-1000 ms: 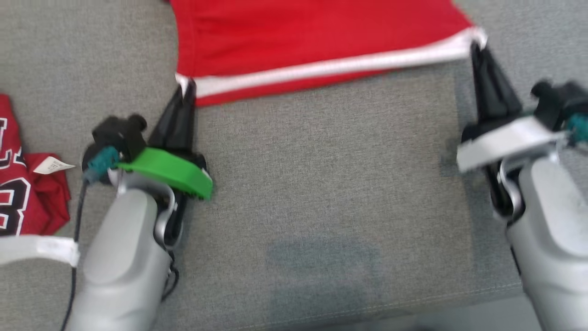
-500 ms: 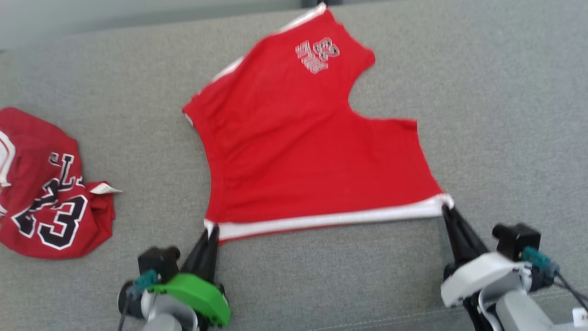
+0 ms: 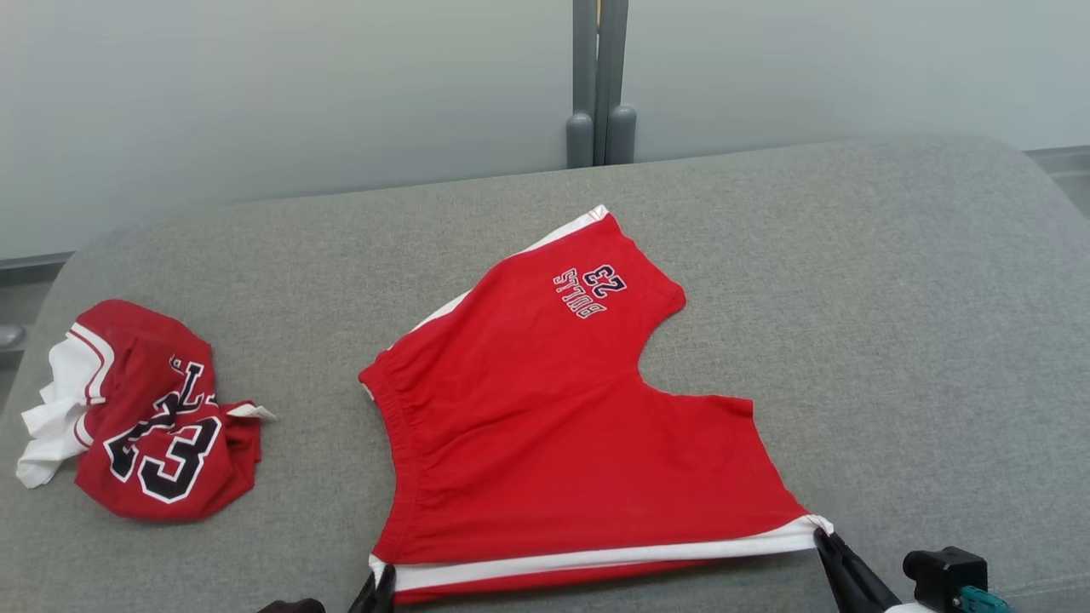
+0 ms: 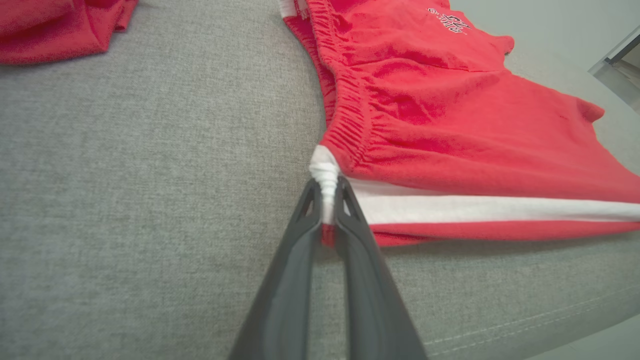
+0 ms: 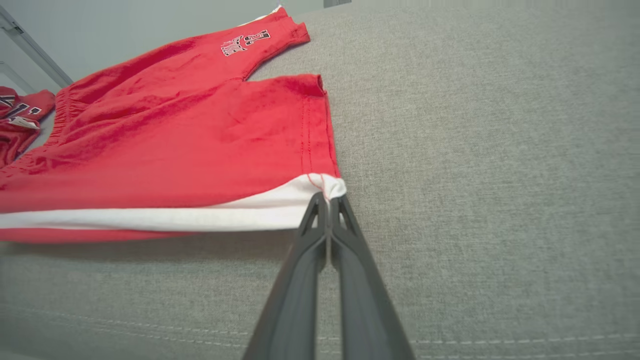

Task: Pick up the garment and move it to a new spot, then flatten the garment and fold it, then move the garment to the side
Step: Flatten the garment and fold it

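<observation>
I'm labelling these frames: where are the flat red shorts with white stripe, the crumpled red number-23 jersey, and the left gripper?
flat red shorts (image 3: 545, 443): head view, middle of red cloth.
crumpled red jersey (image 3: 153, 417): head view, middle, by its number.
left gripper (image 4: 327, 200): left wrist view, between fingertips pinching the shorts' corner.

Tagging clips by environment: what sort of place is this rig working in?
Probably an indoor lab or office corner set up for garment folding: a grey upholstered surface serves as the bench, pale panels stand behind it, and red shorts and a crumpled red jersey lie on it.
</observation>
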You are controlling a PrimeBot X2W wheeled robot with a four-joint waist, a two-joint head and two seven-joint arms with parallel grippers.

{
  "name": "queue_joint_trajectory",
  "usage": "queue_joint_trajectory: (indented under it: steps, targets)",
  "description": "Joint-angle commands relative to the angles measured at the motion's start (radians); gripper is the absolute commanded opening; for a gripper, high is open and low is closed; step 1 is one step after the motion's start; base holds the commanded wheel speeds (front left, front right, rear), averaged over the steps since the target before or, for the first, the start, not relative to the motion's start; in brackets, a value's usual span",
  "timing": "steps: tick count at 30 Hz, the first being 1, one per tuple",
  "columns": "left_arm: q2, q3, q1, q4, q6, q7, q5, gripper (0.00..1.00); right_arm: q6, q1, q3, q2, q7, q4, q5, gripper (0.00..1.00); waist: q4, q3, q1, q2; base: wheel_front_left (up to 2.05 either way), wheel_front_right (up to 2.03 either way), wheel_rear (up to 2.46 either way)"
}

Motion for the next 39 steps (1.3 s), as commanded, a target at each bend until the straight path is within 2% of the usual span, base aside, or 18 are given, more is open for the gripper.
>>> queue_joint_trajectory:
  steps: [1,6,12,17,25,28,34,39]
  targets:
    - [0.011,0.017,0.015,-0.011,0.004,-0.001,0.008,0.0,-0.005,0.013,-0.013,-0.022,-0.003,-0.008,0.01,0.0,0.004,-0.028,0.0002,-0.0001,0.0,0.0,0.0]
    - [0.013,-0.025,-0.012,-0.069,0.004,-0.001,0.014,0.0,-0.004,-0.039,-0.028,-0.021,-0.003,-0.053,0.003,0.0,0.024,-0.006,0.0002,-0.0001,0.0,0.0,0.0]
    - [0.014,-0.12,-0.108,-0.104,0.004,-0.001,-0.073,0.0,-0.003,-0.205,-0.01,-0.024,-0.003,-0.02,-0.023,0.0,0.059,0.04,0.0002,-0.0001,0.0,0.0,0.0]
    - [0.015,-0.144,-0.225,-0.082,0.004,-0.001,-0.104,0.0,-0.003,-0.384,0.019,-0.026,-0.003,0.075,-0.059,0.0,0.104,0.091,0.0002,-0.0001,0.0,0.0,0.0]
    - [-0.006,-0.086,-0.436,0.026,0.003,-0.001,-0.06,0.0,-0.003,-0.716,0.027,-0.048,-0.003,0.28,-0.133,0.0,0.179,0.24,0.0002,-0.0001,0.0,0.0,0.0]
    - [-0.009,-0.076,-0.477,0.045,0.004,-0.001,-0.066,0.0,-0.004,-0.788,0.024,-0.057,-0.003,0.324,-0.149,0.0,0.193,0.279,0.0002,-0.0001,0.0,0.0,0.0]
    - [-0.011,-0.119,-0.585,0.037,0.006,-0.001,-0.173,0.0,-0.004,-0.961,0.047,-0.047,-0.003,0.44,-0.191,0.0,0.218,0.385,0.0002,-0.0001,0.0,0.0,0.0]
    - [-0.011,-0.176,-0.655,0.018,0.035,-0.001,-0.247,0.0,-0.003,-1.063,0.078,-0.039,-0.003,0.519,-0.209,0.0,0.23,0.439,0.0002,-0.0001,0.0,0.0,0.0]
